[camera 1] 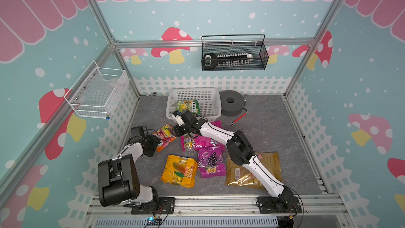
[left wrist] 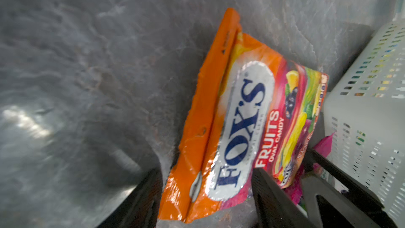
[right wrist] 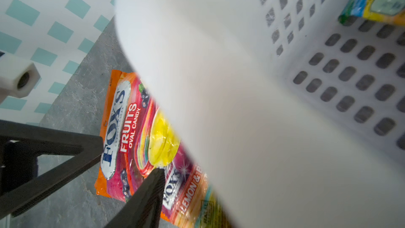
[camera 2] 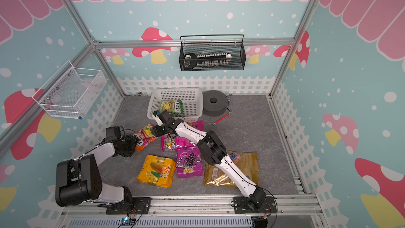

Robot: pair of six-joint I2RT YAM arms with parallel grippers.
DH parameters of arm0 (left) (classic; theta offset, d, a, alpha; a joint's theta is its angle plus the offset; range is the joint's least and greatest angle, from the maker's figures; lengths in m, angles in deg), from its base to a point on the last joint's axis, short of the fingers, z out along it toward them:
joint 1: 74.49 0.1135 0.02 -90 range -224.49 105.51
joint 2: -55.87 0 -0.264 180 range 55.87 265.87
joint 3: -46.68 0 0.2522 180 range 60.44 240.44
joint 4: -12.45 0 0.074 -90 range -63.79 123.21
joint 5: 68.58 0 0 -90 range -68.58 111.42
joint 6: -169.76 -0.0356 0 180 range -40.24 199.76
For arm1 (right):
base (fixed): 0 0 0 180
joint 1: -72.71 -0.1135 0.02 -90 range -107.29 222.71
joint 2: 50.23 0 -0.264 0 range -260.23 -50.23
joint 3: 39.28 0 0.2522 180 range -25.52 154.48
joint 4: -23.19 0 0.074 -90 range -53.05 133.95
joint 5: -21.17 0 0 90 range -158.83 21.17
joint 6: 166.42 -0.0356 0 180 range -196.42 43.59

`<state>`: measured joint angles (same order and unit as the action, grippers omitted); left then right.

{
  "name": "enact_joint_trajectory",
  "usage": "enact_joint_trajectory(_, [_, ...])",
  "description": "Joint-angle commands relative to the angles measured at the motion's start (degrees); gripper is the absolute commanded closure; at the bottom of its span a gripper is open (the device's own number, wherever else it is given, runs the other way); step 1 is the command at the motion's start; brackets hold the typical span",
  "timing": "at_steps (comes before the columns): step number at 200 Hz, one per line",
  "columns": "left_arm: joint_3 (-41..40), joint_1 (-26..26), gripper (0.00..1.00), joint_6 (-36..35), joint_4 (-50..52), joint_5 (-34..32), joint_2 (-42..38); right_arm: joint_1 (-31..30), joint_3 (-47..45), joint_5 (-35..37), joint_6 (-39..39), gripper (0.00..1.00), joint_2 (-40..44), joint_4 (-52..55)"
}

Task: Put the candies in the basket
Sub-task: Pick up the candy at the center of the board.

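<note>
Sitting in basket (camera 1: 192, 89): one green-yellow bag (camera 1: 189, 107)
To go: five-ish bags (camera 1: 178, 173) on tabletop (camera 1: 274, 141)
left gripper (left wrist: 205, 172): wide, empty
right gripper (right wrist: 130, 156): same

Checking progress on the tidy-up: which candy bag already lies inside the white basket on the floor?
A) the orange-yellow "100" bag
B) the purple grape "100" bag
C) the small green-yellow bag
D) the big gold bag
C: the small green-yellow bag lies inside the white basket, while the purple grape bag, the gold bag and the orange-yellow bag lie on the grey floor outside it.
</note>
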<state>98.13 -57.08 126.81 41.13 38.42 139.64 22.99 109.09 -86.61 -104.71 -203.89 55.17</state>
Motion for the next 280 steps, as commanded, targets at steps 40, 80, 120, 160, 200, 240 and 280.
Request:
enact_joint_trajectory(40, [1.6, -1.4, 0.42, -1.7, -0.9, 1.8, 3.5, 0.3, 1.4, -2.6, -1.2, 0.52, -4.4, 4.3])
enact_joint_trajectory(80, [2.2, -2.3, 0.69, -2.7, -1.1, 2.6, 4.4, 0.3, 1.4, -2.9, -1.3, 0.57, -4.3, 4.2])
enact_joint_trajectory(120, [2.8, -2.5, 0.92, -3.0, -1.1, 3.3, 4.9, 0.3, 1.3, -3.2, -1.0, 0.75, -4.0, 4.3])
enact_joint_trajectory(160, [2.8, -2.5, 1.00, -3.6, 0.0, 3.7, 2.5, 0.2, 1.3, -3.9, -0.3, 0.76, -3.4, 4.2])
enact_joint_trajectory(200, [3.7, -2.6, 1.00, -4.6, 2.3, 4.0, -3.4, 0.3, 1.1, -4.8, 1.6, 0.62, 0.3, 4.8])
enact_joint_trajectory(240, [7.5, -5.0, 1.00, -5.4, 6.7, 2.1, -9.9, 0.3, -4.4, -2.5, 5.7, 0.48, 9.6, 4.6])
enact_joint_trajectory(280, [16.0, -10.8, 1.00, -7.4, 13.4, -3.0, -12.3, 0.6, -10.6, 1.3, 7.4, 0.45, 18.5, 4.4])
